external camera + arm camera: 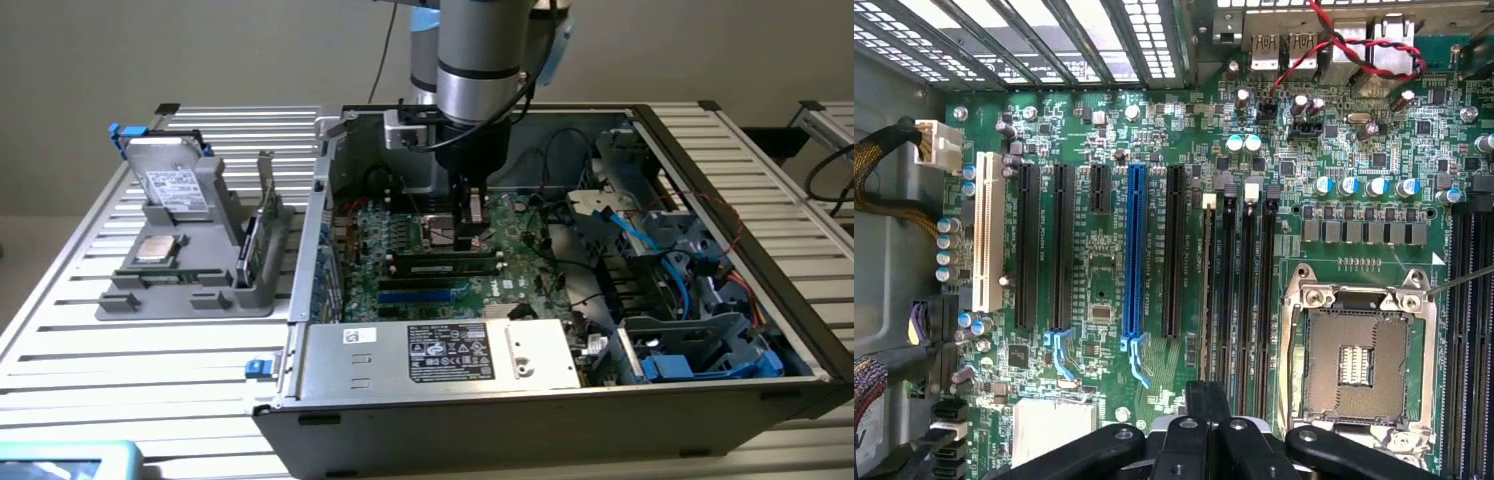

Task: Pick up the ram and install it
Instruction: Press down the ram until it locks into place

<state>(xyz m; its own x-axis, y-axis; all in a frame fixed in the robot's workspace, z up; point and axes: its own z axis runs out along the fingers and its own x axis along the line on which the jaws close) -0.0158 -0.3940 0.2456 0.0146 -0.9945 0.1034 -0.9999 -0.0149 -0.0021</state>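
From here I see my silver Universal Robots arm reaching down into the open dark-grey computer case (787,345), which lies on its side on the ribbed aluminium table (120,360). The black gripper (466,240) hangs low over the green motherboard (527,285), just above the row of memory slots. Directly below the fingertips lies the ram (445,267), a long, narrow dark-green stick with black chips, standing on edge in one of those slots with a single blue slot just beside it; I cannot tell whether it is fully seated or whether the fingers are touching it. In the wrist view the black fingers (1204,425) sit close together at the edge of the picture, over the long dark memory slots (1239,290) beside the open silver processor socket (1359,355), but I cannot tell how far they are parted or whether they grip anything. To the exterior view's left, well apart from the case, a grey plastic parts holder (180,285) stands on the table, carrying a square silver processor chip (158,249), a silver hard drive (171,180) propped upright and an upright green board.
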